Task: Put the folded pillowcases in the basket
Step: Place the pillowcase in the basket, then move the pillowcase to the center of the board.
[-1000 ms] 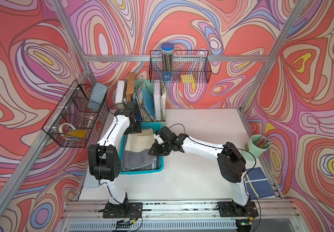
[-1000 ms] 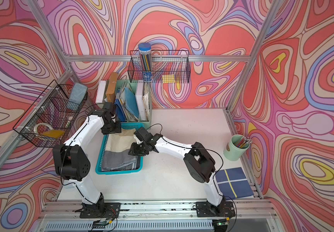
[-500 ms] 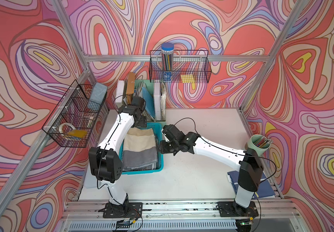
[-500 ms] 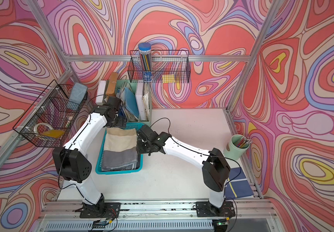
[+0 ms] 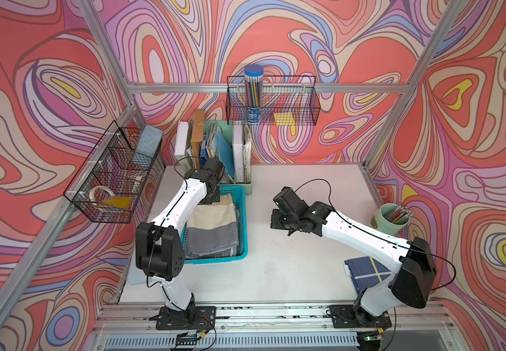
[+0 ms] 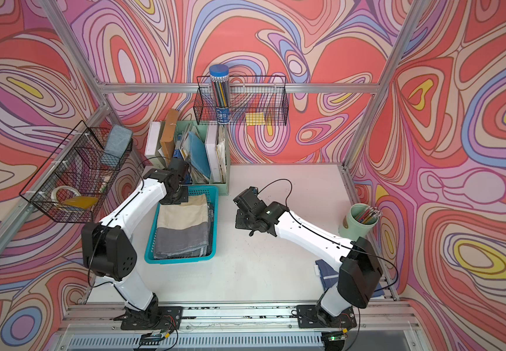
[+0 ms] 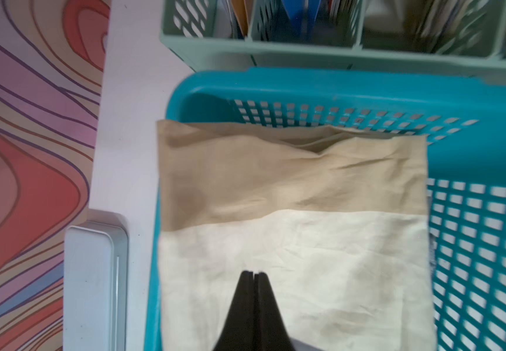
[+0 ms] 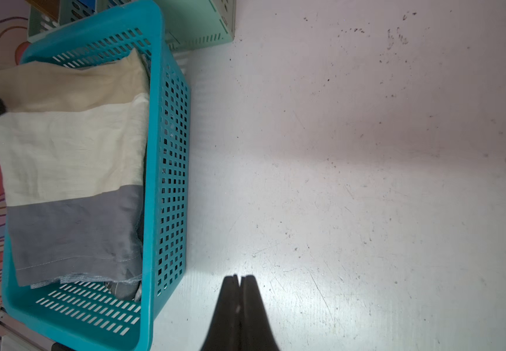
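with both arms' jaws pinched empty, the pillowcase (image 5: pixel 212 221) edge draped over the basket (image 5: pixel 215 260) rim could snag on the left gripper (image 7: pixel 254 274).

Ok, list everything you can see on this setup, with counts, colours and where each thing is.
basket: one, turquoise, left side of the table.
pillowcase: one, tan, cream and grey, folded inside the basket.
file organiser: one, green, behind the basket, full of books.
wire baskets: two, black, on back and left walls.
pencil tube: one, blue-capped, in back wire basket.
tape roll: one, white, in left wire basket.
pencil cup: one, green, table's right edge.
folded cloth: one, navy, table's front right.
left gripper: fingers shut, over the pillowcase.
right gripper: fingers shut, over bare table.
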Controlling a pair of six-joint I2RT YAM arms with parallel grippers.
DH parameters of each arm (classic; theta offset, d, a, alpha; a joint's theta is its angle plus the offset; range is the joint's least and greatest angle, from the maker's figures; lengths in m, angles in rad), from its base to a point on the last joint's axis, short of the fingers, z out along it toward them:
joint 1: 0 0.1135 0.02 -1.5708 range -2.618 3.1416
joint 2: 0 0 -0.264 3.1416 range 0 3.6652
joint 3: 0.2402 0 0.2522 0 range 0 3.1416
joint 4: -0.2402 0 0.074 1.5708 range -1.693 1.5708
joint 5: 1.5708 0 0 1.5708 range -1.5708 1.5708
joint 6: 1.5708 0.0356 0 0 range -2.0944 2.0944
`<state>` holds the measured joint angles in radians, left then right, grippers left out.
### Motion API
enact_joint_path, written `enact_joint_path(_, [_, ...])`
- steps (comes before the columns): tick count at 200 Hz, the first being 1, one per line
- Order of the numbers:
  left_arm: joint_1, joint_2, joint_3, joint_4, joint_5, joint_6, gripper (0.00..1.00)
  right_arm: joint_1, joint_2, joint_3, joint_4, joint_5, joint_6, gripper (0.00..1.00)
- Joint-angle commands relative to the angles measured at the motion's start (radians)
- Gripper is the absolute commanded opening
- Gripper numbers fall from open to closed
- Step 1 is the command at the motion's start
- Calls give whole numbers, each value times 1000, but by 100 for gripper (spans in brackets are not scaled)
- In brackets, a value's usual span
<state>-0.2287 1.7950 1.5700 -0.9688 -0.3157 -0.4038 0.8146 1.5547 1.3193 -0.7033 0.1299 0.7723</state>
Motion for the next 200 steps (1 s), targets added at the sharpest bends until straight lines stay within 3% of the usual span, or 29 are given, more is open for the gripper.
enact_joint_path(1, [5,73,-31,2,24,-78,0,2,-35,-25,-15,37,11,0])
enact_joint_path(56, [2,125,-182,101,206,-150,0,-55,-104,-97,-160,110,95,0])
enact_joint_path(76, [0,131,-199,127,231,-153,0,-107,-167,-205,-241,164,249,0])
enact_joint_path(100, [-9,11,-248,196,227,-148,0,-109,-350,-385,-278,304,490,0])
enact_joint_path(120, [-25,-93,-251,215,207,-111,11,-112,-506,-516,-154,309,471,0])
enact_joint_path(133, [-34,-132,-224,188,185,-98,25,-122,-492,-507,-173,302,458,0])
enact_joint_path(146, [-43,-154,-194,158,175,-86,32,-122,-439,-472,-237,316,468,0])
enact_joint_path(162, [-64,-184,-171,137,161,-76,46,-121,-391,-436,-405,353,603,0])
enact_joint_path(168, [-74,-196,-166,131,159,-76,48,-123,-396,-441,-489,369,716,0])
enact_joint_path(200, [-173,-248,-128,107,161,-69,50,-122,-595,-550,-676,391,1139,0])
